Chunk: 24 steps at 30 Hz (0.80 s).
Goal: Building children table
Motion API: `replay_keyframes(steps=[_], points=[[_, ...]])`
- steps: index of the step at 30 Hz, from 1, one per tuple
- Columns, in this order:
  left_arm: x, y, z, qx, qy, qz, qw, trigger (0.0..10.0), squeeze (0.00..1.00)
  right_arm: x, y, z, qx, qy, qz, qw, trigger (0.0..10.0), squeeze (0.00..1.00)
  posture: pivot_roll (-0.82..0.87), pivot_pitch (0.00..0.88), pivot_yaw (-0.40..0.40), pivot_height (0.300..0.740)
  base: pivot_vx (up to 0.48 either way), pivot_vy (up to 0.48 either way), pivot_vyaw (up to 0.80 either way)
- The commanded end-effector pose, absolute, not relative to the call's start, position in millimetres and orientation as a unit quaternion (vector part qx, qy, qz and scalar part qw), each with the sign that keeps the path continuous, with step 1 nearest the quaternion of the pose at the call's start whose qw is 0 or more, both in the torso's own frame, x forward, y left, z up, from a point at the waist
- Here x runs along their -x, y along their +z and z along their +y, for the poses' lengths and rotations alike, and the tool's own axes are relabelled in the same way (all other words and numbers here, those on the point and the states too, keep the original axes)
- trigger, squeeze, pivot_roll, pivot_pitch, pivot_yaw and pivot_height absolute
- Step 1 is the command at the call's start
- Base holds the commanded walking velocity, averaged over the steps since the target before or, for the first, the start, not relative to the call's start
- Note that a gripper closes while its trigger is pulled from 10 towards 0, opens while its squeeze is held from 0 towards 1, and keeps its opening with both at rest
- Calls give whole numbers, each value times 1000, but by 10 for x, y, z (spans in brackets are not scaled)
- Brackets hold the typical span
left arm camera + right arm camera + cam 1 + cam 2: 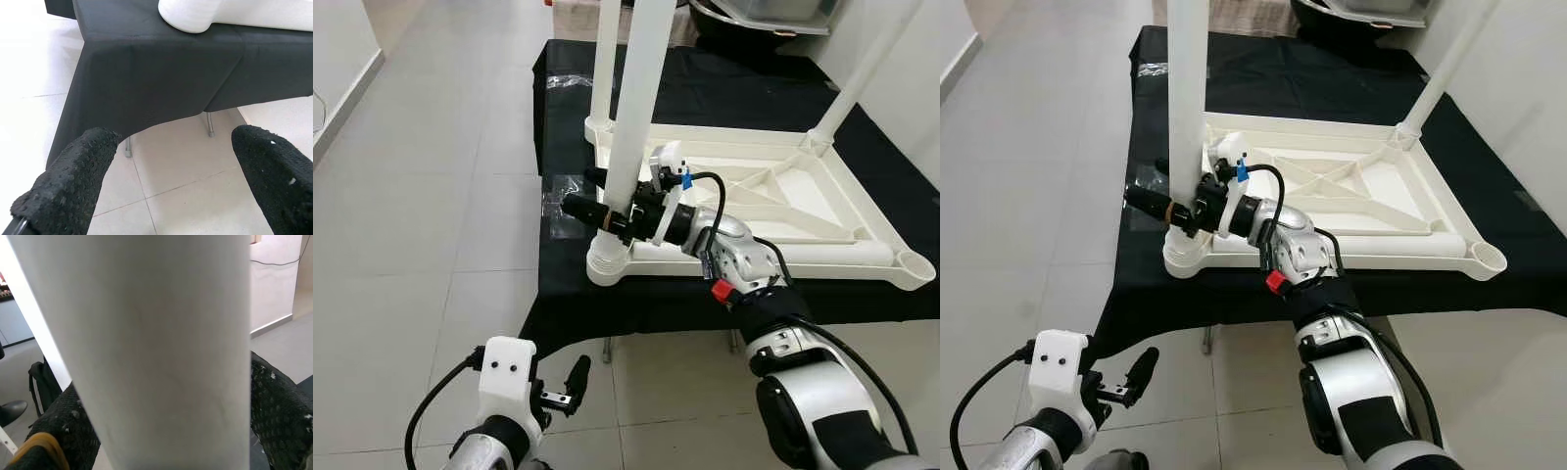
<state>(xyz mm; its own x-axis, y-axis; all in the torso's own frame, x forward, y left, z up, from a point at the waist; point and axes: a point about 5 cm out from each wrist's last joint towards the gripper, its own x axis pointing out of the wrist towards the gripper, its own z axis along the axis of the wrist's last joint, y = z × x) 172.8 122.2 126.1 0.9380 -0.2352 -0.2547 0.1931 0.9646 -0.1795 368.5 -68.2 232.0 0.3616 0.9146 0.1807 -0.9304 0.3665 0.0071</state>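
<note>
Right hand (597,217) clamped round upright table leg (634,117) near corner socket; left hand (570,384) wide, low.

The upturned children's table (773,196) and its upright leg (636,108) looked like smooth, matt white plastic, and the tabletop (705,78) beneath them wore a matt black cloth over thin metal legs. The right gripper (597,211) had rough, pebbled black fingers (279,416) pressed on either side of the leg, behind a glossy silver arm casing. The floor (431,196) was pale, faintly shiny tile.
</note>
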Motion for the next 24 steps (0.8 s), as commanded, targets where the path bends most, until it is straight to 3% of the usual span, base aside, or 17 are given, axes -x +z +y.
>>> replay_keyframes(steps=[1,23,24], points=[[-1699,1241,1201,81,-112,149,979,10000,0,-3699,2342,-697,-50,555,-82,826,10000,0,159,173,-154,740,0,0,0],[-1699,1236,1201,82,-112,155,978,10000,0,-3665,2340,-621,-22,566,-105,817,10000,0,161,175,-153,740,0,0,0],[-1700,1236,1201,83,-112,155,978,10000,0,-3669,2337,-614,-18,565,-104,818,9294,0,160,176,-153,740,0,0,0]])
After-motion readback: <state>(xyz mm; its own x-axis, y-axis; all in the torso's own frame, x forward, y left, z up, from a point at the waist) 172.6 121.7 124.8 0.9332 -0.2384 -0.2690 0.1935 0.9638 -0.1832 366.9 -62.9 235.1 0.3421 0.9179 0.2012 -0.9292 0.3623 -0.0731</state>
